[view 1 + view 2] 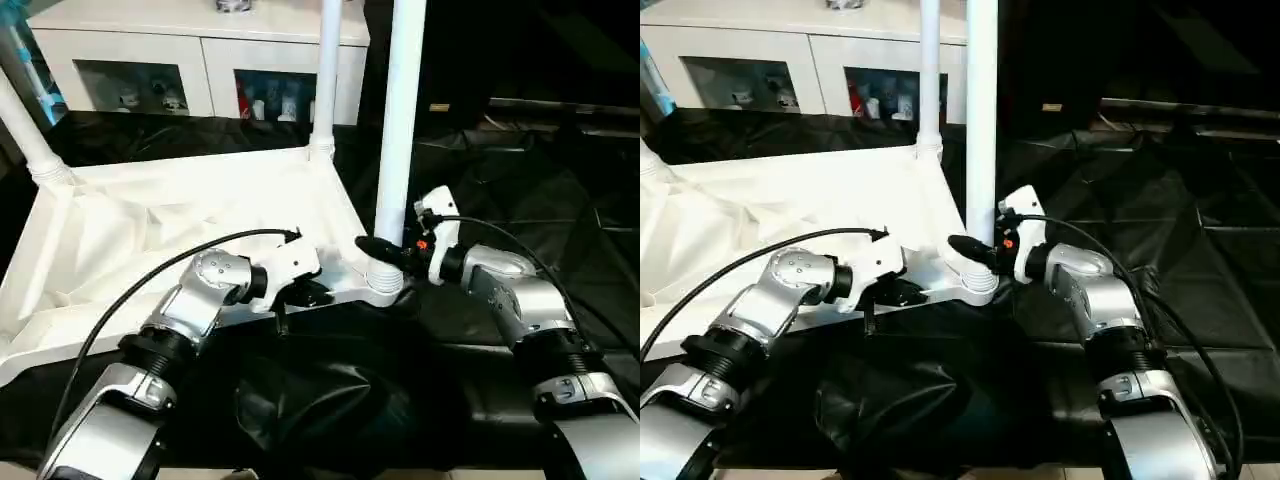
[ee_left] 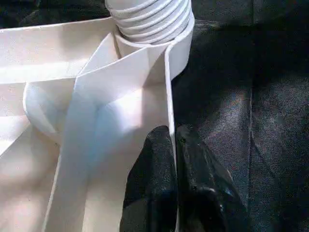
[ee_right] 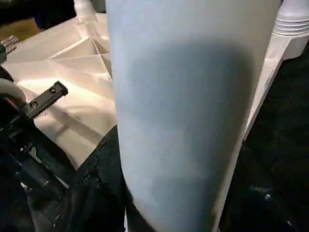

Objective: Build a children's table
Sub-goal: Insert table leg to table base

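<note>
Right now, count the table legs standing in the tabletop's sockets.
3: near-right leg, which the right gripper is at; far-right leg; far-left leg. The tabletop's near-left corner lies out of view, so a fourth may be hidden.

bright glare on white tabletop (image 1: 150, 230), dark cloth (image 1: 560, 200) underexposed, wrist views soft

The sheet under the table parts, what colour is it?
Black and glossy, the sheet shows best in the left eye view.

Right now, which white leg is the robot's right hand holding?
Find the upside-down white plastic tabletop lying on the black cloth. Three white tube legs stand up from its corners. It is the nearest, thickest-looking white tube leg, at the corner closest to the robot, with the right gripper's black fingers around its base.
</note>
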You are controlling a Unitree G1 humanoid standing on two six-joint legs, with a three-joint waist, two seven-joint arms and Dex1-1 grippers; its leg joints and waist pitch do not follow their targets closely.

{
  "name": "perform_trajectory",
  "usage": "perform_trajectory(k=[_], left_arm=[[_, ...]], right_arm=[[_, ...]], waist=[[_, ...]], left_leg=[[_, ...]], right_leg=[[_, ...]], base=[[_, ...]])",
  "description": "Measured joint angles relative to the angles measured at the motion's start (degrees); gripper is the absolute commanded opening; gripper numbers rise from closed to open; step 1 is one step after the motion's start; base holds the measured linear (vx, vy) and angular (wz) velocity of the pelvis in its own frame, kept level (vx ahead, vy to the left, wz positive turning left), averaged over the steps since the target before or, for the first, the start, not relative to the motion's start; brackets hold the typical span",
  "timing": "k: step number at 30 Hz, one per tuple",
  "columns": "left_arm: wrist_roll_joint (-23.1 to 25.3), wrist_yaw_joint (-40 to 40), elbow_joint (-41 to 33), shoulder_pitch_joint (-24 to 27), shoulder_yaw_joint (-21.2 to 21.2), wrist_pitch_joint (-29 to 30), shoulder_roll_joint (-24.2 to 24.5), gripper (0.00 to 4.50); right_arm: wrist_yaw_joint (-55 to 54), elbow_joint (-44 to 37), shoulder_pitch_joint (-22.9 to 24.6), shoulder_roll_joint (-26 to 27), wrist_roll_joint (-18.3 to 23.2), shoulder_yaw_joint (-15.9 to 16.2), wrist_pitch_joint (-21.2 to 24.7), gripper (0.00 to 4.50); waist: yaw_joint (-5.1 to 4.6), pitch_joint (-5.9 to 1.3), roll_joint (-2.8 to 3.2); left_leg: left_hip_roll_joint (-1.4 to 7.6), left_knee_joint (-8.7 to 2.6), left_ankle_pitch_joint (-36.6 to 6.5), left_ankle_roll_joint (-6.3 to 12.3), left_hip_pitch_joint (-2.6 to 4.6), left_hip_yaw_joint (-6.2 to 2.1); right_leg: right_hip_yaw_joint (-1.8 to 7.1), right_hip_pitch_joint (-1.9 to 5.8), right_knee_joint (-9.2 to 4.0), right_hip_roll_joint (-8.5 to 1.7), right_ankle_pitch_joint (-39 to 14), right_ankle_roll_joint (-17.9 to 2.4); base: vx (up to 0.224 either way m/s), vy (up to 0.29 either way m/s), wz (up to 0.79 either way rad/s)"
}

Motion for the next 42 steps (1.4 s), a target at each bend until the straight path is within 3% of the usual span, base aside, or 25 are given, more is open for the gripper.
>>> perform_trajectory(k=[7,21,29,37,42], left_arm=[[-0.3,0.1,0.0,-0.3,0.0,1.1,-0.2,0.0],[-0.5,0.2,2.3,-1.5,-0.3,0.9,-0.7,0.0],[-0.5,-0.4,3.3,-1.6,-0.5,-0.3,0.0,0.0],[-0.1,-1.1,4.0,-2.2,-1.2,-1.3,0.7,0.0],[-0.1,-1.6,4.0,-2.2,-1.3,-1.4,0.9,0.0]], right_arm=[[-0.6,1.2,3.0,1.9,5.3,-5.8,-0.6,1.92],[-1.7,-0.7,11.1,6.6,9.6,-11.3,-8.8,1.92],[-1.8,-4.1,13.9,6.1,4.9,-7.3,-15.2,1.91],[0.9,-3.3,9.9,2.5,-1.0,-2.1,-15.7,1.91],[3.8,-2.5,8.1,0.7,-2.2,-0.6,-14.7,1.91]], waist=[[0.18,-0.05,-0.09],[0.39,-0.17,-0.1],[0.29,-0.15,0.01],[0.13,-0.15,0.01],[0.1,-0.18,-0.17]], left_leg=[[0.0,-0.03,0.0,0.0,0.01,0.02],[0.01,-0.25,-0.1,-0.36,0.18,0.04],[0.01,-0.98,0.1,-0.66,0.91,0.22],[0.01,-1.15,0.1,-0.71,0.97,0.22],[0.02,-1.16,0.1,-0.71,0.96,0.24]], right_leg=[[0.0,0.0,-0.02,0.0,0.0,0.0],[-0.02,0.12,-0.1,0.0,0.0,0.0],[0.04,0.49,-0.3,0.0,0.0,-0.1],[0.04,0.49,-0.36,0.02,0.1,-0.1],[0.03,0.49,-0.38,0.03,0.1,-0.1]], base=[[0.0,0.0,0.0],[0.0,0.0,0.0],[0.0,0.0,0.0],[0.0,0.0,0.0],[0.0,0.0,0.0]])
